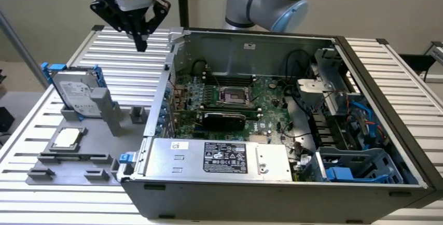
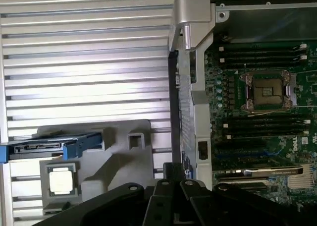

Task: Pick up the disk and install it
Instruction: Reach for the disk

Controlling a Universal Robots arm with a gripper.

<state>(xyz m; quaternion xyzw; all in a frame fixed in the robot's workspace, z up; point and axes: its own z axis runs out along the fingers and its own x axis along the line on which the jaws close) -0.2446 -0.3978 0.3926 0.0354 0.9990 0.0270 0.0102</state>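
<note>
Disk [image 1: 74, 94], one, upright on grey holder [image 1: 104, 144]; one closed hand [image 1: 142, 42] apart.

DELL stands on the motherboard [image 2: 262, 146]; print on the black label [image 1: 225, 157] is illegible

disk [image 1: 74, 93]: silver-grey, blue-framed | gripper [image 1: 142, 44]: black | table [image 1: 124, 54]: ribbed, probably pale grey

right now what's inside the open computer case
Inside the case: a green circuit board with a chip socket, a grey power box with a black label, blue cables and a blue plastic bay. Whatever lies beneath the power box is covered.
</note>
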